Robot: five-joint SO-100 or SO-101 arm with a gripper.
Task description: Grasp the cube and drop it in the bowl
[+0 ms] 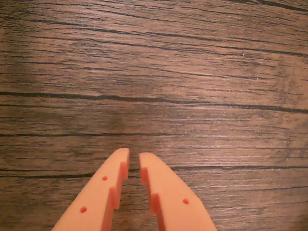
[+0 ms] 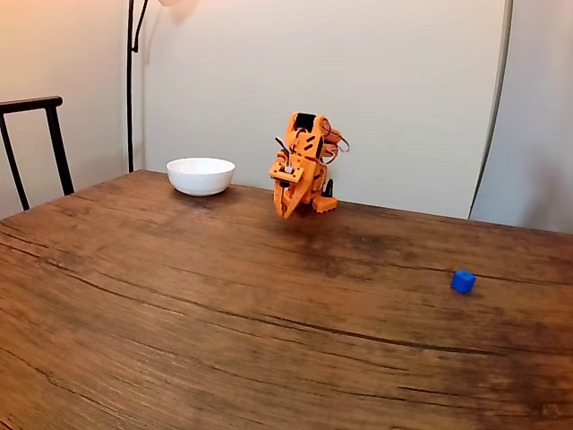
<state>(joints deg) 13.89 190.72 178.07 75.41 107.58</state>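
Hand (image 1: 134,159) hangs above the counter (image 1: 154,86), nearly clenched and grasping nothing. In the fixed view, the cube (image 2: 463,281) lies well right of it, the bowl (image 2: 200,176) left.

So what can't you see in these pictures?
- Inside of the bowl: fixed view, the near wall hides it.
- Pincer base: wrist view, cut off by the bottom edge.
- Cube details: fixed view, too small.
- Chair: fixed view, cut off by the left edge.

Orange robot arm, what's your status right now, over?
End effector nearly closed, holding nothing, folded near base. Tiny bright blue cube sits untouched on wooden table, far right in fixed view. White round bowl at left. Nothing in between.
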